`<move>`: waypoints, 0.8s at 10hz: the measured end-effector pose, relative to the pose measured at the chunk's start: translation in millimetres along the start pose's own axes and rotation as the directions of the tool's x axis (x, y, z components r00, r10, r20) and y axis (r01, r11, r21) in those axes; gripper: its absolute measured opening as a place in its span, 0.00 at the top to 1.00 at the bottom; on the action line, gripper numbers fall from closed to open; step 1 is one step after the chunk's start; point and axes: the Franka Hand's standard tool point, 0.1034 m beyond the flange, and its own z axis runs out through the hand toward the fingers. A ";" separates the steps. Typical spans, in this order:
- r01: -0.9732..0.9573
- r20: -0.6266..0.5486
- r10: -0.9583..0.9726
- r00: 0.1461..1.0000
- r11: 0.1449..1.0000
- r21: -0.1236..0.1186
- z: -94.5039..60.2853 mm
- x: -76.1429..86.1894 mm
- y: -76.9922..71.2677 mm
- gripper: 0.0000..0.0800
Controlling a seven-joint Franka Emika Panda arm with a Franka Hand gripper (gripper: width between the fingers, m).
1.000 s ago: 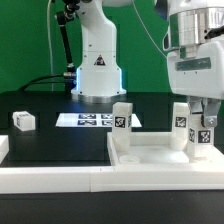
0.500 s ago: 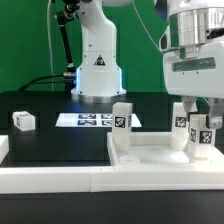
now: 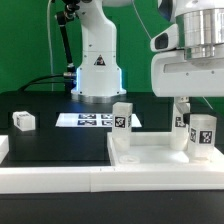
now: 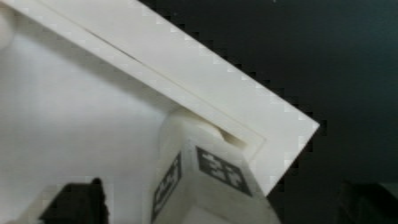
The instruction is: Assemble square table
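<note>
The square table's white slab [image 3: 150,156] lies at the front on the exterior view's right, and shows as a pale corner [image 4: 89,100] in the wrist view. Three tagged leg blocks stand upright on it: one [image 3: 122,117] at its far left corner, one [image 3: 181,119] behind, and one [image 3: 203,134] at the right corner. My gripper [image 3: 201,108] hangs just over that right leg [image 4: 210,170]. It is open, and its dark fingertips [image 4: 71,203] stand well apart on either side of the leg without touching it.
A loose leg block [image 3: 24,120] lies on the black table at the exterior view's left. The marker board [image 3: 88,120] lies in front of the robot base [image 3: 98,62]. A long low white rail [image 3: 50,178] runs along the front edge.
The jaws have spread from closed around the right leg to wide open, letting it go. The hand has stayed at the same height; the leg stays standing on the slab.
</note>
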 end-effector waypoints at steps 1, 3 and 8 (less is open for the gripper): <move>0.104 -0.005 -0.104 0.995 0.995 -0.005 0.0 0.0 0.0 0.19; 0.228 -0.008 -0.228 0.974 0.974 -0.011 -0.2 2.2 1.0 0.19; 0.566 -0.010 -0.567 0.824 0.824 -0.036 -0.7 8.9 4.3 0.19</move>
